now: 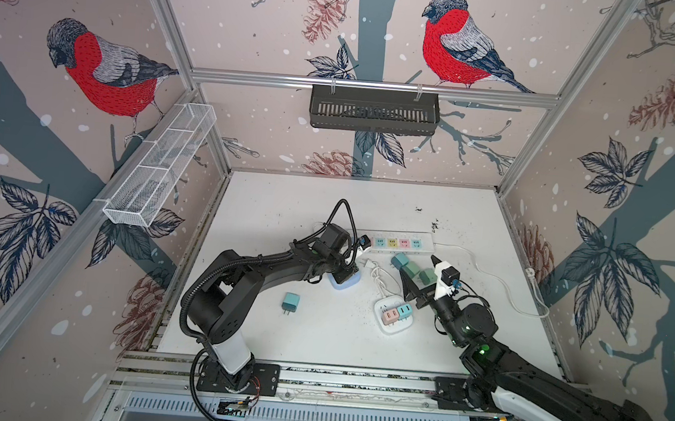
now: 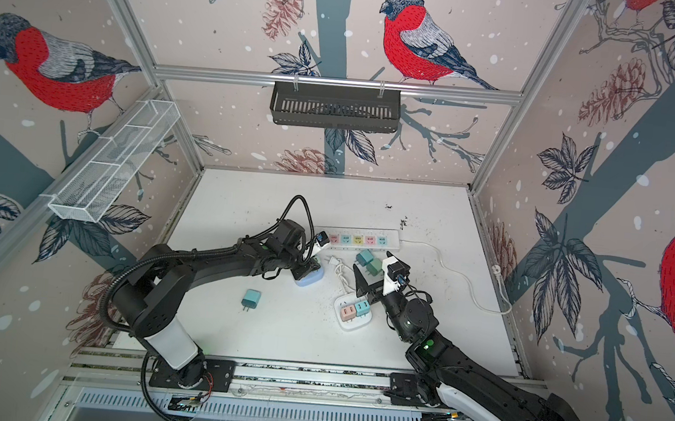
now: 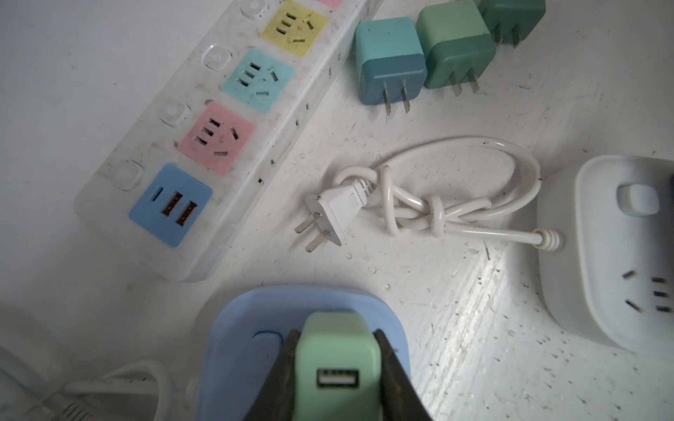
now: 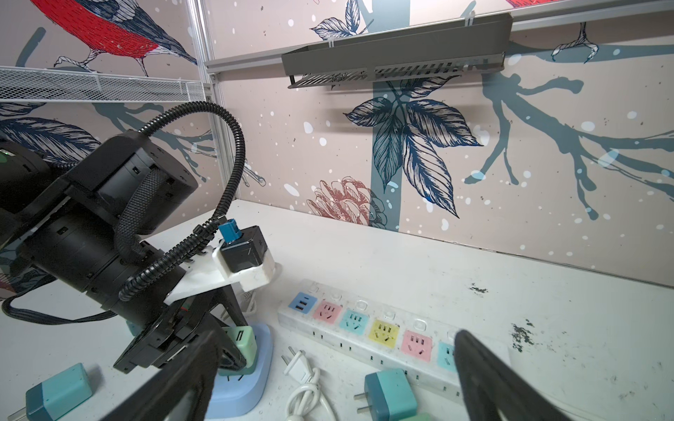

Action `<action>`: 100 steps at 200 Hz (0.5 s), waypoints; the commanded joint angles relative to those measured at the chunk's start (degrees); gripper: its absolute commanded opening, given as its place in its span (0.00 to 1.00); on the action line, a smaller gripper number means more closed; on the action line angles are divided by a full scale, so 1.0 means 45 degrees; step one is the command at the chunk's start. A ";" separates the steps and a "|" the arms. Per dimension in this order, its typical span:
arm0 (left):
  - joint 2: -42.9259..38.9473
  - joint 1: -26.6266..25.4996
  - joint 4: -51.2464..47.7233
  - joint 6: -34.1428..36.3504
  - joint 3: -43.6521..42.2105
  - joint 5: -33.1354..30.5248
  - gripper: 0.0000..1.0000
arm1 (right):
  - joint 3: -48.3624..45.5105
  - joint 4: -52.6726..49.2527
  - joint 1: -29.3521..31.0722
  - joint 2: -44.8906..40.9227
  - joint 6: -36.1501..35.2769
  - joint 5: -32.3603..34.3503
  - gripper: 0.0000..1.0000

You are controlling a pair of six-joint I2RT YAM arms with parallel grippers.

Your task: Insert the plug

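**Seven cube plugs, three socket units, one plug in the grip**

Seven cube plugs show. The mint-green plug (image 3: pixel 337 350) is pinched between the closed left fingers (image 3: pixel 284 375). Three cubes in teal and green shades (image 3: pixel 390 58) lie clustered together. A pink cube (image 1: pixel 391 316) and a teal cube (image 1: pixel 404 311) sit in the white socket block (image 1: pixel 392 331). One lone teal cube (image 1: pixel 289 302) lies on the bench (image 1: pixel 285 215), lower left of the rest.

The other two socket units are the long strip (image 1: pixel 402 242) with six coloured faces and the blue socket block (image 1: pixel 337 284). There is one knotted white cord (image 3: pixel 419 211).

The mint-green plug is a rounded cube with a USB port on its exposed face. It stands upright on the blue socket block, and its prongs are out of sight. In both top views that block lies mid-frame, just below the strip's left end.

The right fingers (image 4: pixel 485 375) are spread wide and hold nothing
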 commanded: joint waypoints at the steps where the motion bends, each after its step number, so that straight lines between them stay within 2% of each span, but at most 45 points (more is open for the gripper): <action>1: -0.0054 0.0155 -0.0939 -0.0210 -0.0054 0.1283 0.00 | 0.0118 0.0239 -0.0029 0.0116 0.0211 -0.0025 1.00; 52: -0.0562 0.0262 -0.0368 -0.0490 -0.0474 0.1519 0.00 | 0.0402 -0.0081 -0.0090 0.0390 0.0936 0.0741 1.00; 87: -0.0526 0.0270 -0.0252 -0.0502 -0.0482 0.1282 0.00 | 0.1226 -0.1684 -0.0333 0.0469 0.3108 0.2663 1.00; 100: -0.0463 0.0279 -0.0198 -0.0516 -0.0443 0.1099 0.00 | 0.1443 -0.2292 -0.0598 0.0408 0.3897 0.2928 1.00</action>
